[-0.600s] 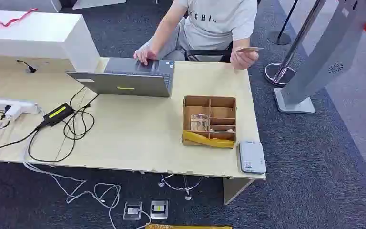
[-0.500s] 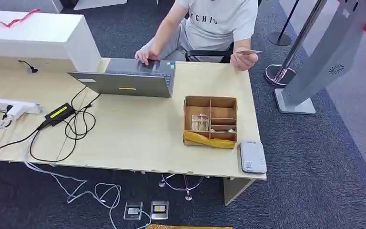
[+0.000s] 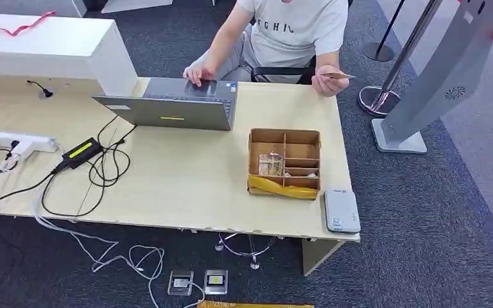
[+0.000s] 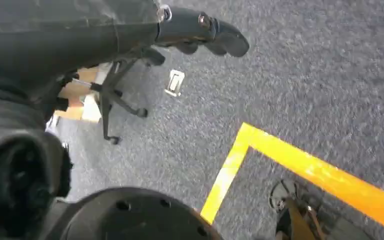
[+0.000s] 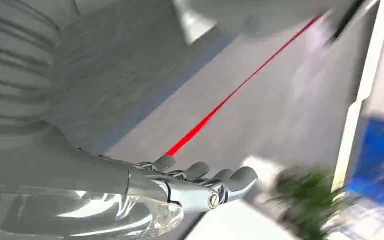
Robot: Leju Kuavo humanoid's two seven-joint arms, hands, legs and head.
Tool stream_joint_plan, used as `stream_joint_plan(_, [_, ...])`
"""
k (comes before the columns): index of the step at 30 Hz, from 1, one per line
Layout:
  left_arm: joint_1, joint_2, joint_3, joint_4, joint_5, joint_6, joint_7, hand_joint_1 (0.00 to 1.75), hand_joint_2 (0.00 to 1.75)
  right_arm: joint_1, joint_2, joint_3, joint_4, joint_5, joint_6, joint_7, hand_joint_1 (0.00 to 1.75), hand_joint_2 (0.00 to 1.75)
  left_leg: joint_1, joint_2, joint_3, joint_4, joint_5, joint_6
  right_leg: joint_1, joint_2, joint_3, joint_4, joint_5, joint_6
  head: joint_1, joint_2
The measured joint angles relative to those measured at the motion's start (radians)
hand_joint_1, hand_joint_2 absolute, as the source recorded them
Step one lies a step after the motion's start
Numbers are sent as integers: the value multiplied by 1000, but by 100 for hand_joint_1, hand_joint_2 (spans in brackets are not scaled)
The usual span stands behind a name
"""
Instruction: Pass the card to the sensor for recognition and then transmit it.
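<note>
A pale wooden table (image 3: 186, 179) is stretching across the head view, and everything here is placed against it. A person in a white T-shirt (image 3: 298, 29) is sitting at its far edge, one hand resting on the keyboard of a grey laptop (image 3: 180, 106) that is standing open on the far middle of the table. A white block (image 3: 45, 48) is sitting on the table's far left corner. A grey kiosk stand (image 3: 433, 77) is leaning on the carpet well off the table's right end. A compartmented cardboard box (image 3: 284, 163) is lying on the right part of the table, yellow tape across its near side. The white card sensor (image 3: 341, 210) is lying flat on the table's near right corner, just beside the box. The person's other hand is holding the card (image 3: 335, 75) above the table's far right corner, well apart from the sensor.

The robot's left hand (image 4: 200, 32) is hanging over grey carpet, dark fingers open and holding nothing. The right hand (image 5: 200, 185) is also holding nothing, its fingers lying close together and lightly bent.
</note>
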Motion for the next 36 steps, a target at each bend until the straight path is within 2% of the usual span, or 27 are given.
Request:
stream_joint_plan(5, [1,2,0,0,-22,-1,3,0,0,-207,18,259,-75,86,116,33,0,175,0,-6,-6,0,2,-1,0,-5,-2,1,0,0,0,0])
stream_joint_plan(7, [0,3,0,0,-35,-2,-6,0,0,-298,49,388,-75,160,180,47,0,175,2,-5,-5,0,2,-1,2,-4,-3,1,0,0,-1,0])
stream_joint_plan(11, [0,5,-3,3,-59,-11,-19,0,0,-394,124,616,-73,281,287,48,0,175,3,-10,-6,0,3,-2,3,-8,-3,0,0,0,0,0])
stream_joint_plan(14, [1,9,-3,6,-66,-11,-19,0,0,-439,168,729,-65,322,307,43,0,175,3,-11,-7,0,3,-2,3,-8,-5,0,0,0,0,0])
stream_joint_plan(19, [3,12,-3,8,-73,-11,-12,0,0,-469,211,824,-43,350,318,27,0,175,3,-11,-9,0,3,-2,3,-9,-7,0,0,0,1,0])
stream_joint_plan(23, [3,16,-4,14,-80,-10,33,0,0,-512,269,923,14,443,327,6,0,175,3,-8,-9,0,3,-3,3,-6,-8,0,0,-1,0,0])
stream_joint_plan(25, [4,19,-4,18,-85,-11,58,0,0,-521,302,971,50,502,306,-5,0,175,4,-10,-9,0,3,-3,3,-8,-8,0,0,-1,0,0])
stream_joint_plan(29, [8,24,-4,25,-94,-20,80,0,0,-522,335,995,90,565,240,-11,0,175,4,-11,-10,0,4,-4,4,-9,-8,0,0,-1,0,0])
stream_joint_plan(36, [8,32,-4,25,-105,-61,67,0,0,-520,362,1025,140,645,243,10,0,175,4,-10,-9,0,4,-4,3,-7,-8,0,0,-1,0,0])
